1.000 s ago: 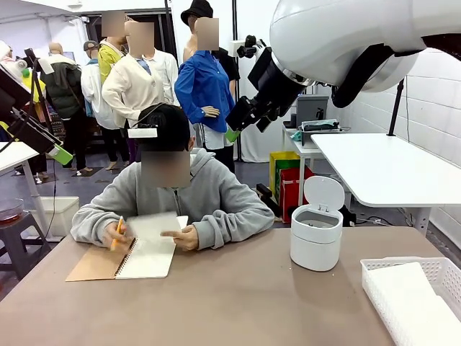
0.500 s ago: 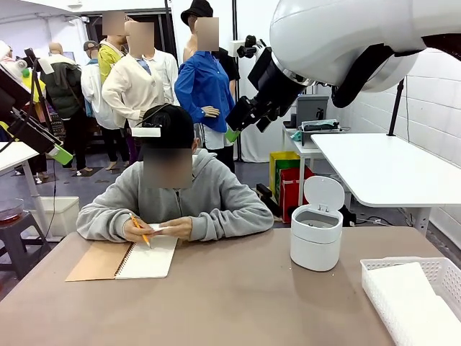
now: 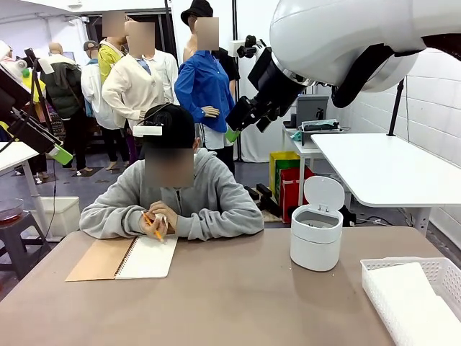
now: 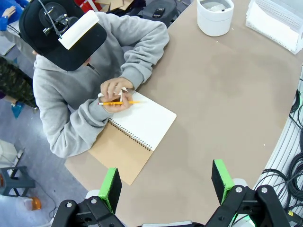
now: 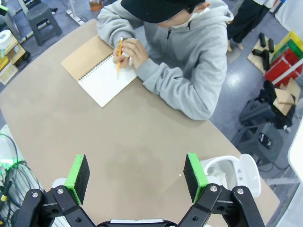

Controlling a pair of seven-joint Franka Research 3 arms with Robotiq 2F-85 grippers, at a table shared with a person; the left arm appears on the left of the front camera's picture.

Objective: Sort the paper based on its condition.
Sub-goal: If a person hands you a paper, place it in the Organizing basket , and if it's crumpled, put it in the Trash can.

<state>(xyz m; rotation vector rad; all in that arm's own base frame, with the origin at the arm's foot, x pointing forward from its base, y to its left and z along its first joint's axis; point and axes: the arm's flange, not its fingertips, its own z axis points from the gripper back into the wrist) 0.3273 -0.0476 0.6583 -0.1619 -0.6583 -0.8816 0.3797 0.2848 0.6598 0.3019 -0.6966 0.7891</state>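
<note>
My right arm [image 3: 338, 43] wears a glossy white rounded shell with a black band at the joint. The left tool [image 4: 165, 177] and right tool [image 5: 136, 171] are both black, with round bolt heads on their linkages and bright green pads [image 5: 78, 172]. The person [image 3: 212, 202] across from me wears a grey hoodie and a black cap.

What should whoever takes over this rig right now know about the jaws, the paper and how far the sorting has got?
Left gripper: jaws open, empty, high above the table.
Right gripper: jaws open, empty, also high up.
Paper: white sheets lie in the lattice basket at the robot's right. The person's hands hold a small piece of paper and a pencil over the open spiral notebook.
The small white bin stands with its lid up; contents unclear.
Done: some sheets are in the basket.
Left: the piece in the person's hands is not yet handed over or sorted.
</note>
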